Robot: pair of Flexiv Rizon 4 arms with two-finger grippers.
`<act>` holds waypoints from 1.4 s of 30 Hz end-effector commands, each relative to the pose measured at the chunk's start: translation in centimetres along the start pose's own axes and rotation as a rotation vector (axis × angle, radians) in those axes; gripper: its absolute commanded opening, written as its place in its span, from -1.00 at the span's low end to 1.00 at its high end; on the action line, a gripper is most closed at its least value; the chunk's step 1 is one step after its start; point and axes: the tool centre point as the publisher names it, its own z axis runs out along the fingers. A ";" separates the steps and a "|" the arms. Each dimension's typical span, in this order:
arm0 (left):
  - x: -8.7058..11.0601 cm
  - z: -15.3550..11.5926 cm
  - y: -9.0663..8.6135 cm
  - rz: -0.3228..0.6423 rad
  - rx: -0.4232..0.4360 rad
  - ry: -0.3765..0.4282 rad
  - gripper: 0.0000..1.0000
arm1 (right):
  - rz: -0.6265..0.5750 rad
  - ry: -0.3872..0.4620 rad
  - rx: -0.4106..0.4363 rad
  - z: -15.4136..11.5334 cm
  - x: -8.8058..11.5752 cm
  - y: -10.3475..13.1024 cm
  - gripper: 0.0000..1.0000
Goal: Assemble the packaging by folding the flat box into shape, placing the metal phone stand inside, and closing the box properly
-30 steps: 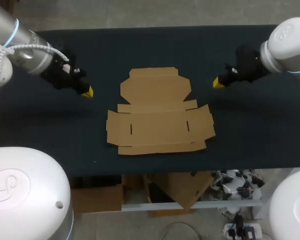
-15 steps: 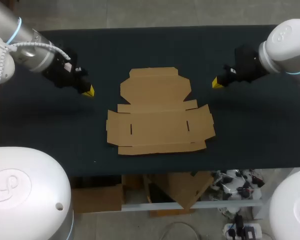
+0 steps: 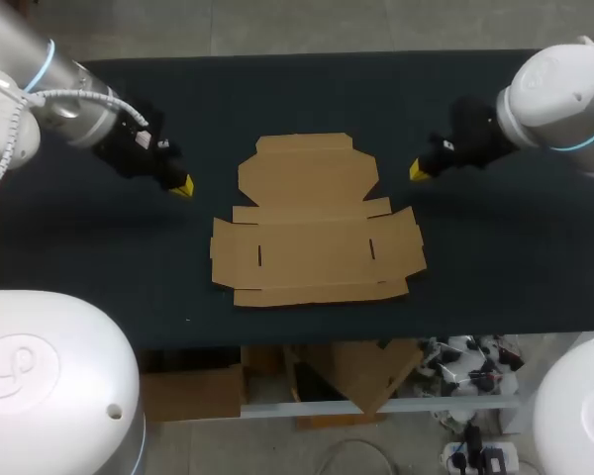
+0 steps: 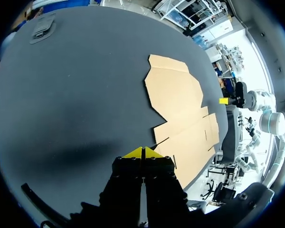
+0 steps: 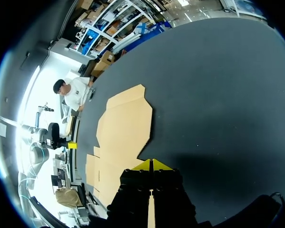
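Looking down, I see a dark table [image 3: 307,89] with a matte, nearly black top. The flat box [image 3: 317,237] lies unfolded near its middle, plain brown cardboard with every flap spread out on the surface. My left arm comes in from the left corner and slants down toward the table. My left gripper [image 3: 181,186] hangs near the box's far left flap, apart from it, its two yellow tips pressed together with nothing between them. My right arm comes in from the right, angled down the same way. My right gripper [image 3: 417,171] sits near the box's far right edge, not touching it, its tips likewise closed on nothing. From each wrist, the cardboard lies ahead of the fingers.
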 end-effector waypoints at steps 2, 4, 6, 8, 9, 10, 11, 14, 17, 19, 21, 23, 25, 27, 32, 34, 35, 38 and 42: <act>-0.2 1.5 -0.4 0.014 -0.005 0.007 -1.00 | -0.005 -0.002 0.028 1.3 -0.2 0.3 -1.00; -0.3 1.9 -0.3 0.023 -0.004 0.017 -1.00 | -0.011 -0.004 0.037 1.5 -0.3 0.2 -1.00; -0.3 2.3 -0.2 0.031 -0.008 0.023 -1.00 | -0.013 -0.004 0.041 1.7 -0.5 0.0 -1.00; -0.3 2.8 -0.3 0.032 -0.019 0.027 -1.00 | -0.014 0.000 0.046 2.0 -0.6 -0.1 -1.00; -0.3 3.0 -0.3 0.032 -0.021 0.030 -1.00 | -0.014 0.002 0.047 2.1 -0.6 -0.1 -1.00; -0.3 3.1 -0.3 0.036 -0.024 0.036 -1.00 | -0.017 0.005 0.048 2.2 -0.6 -0.2 -1.00; -0.3 3.3 -0.3 0.037 -0.026 0.038 -1.00 | -0.018 0.006 0.048 2.3 -0.7 -0.2 -1.00; -0.1 3.8 -0.1 0.044 -0.031 0.048 -1.00 | -0.020 0.013 0.050 2.6 -0.8 -0.4 -1.00; 0.1 4.2 0.0 0.048 -0.033 0.046 -1.00 | -0.021 0.019 0.050 2.9 -0.8 -0.6 -1.00; 0.1 4.3 0.0 0.050 -0.037 0.050 -1.00 | -0.021 0.022 0.051 3.0 -0.8 -0.7 -1.00; 0.2 4.4 0.1 0.051 -0.039 0.055 -1.00 | -0.020 0.022 0.052 3.1 -0.8 -0.9 -1.00; 0.4 4.6 0.2 0.052 -0.041 0.057 -1.00 | -0.018 0.021 0.053 3.2 -0.8 -1.1 -1.00; 0.6 4.7 0.3 0.061 -0.046 0.058 -1.00 | -0.011 0.019 0.057 3.3 -1.0 -1.5 -1.00; 0.7 4.9 0.4 0.063 -0.047 0.058 -1.00 | -0.004 0.018 0.060 3.2 -1.2 -1.8 -1.00; 0.9 5.1 0.3 0.067 -0.054 0.062 -1.00 | 0.005 0.024 0.063 3.3 -1.7 -2.3 -1.00; 1.0 5.3 0.4 0.069 -0.058 0.063 -1.00 | 0.004 0.028 0.066 3.5 -1.8 -2.3 -1.00; 1.0 5.3 0.4 0.069 -0.059 0.063 -1.00 | 0.002 0.031 0.072 3.6 -1.8 -2.3 -1.00; 1.0 5.3 0.4 0.068 -0.059 0.063 -1.00 | -0.001 0.039 0.082 3.9 -1.8 -2.2 -1.00; 0.9 5.3 0.5 0.064 -0.060 0.064 -1.00 | -0.008 0.049 0.091 4.1 -1.7 -2.3 -1.00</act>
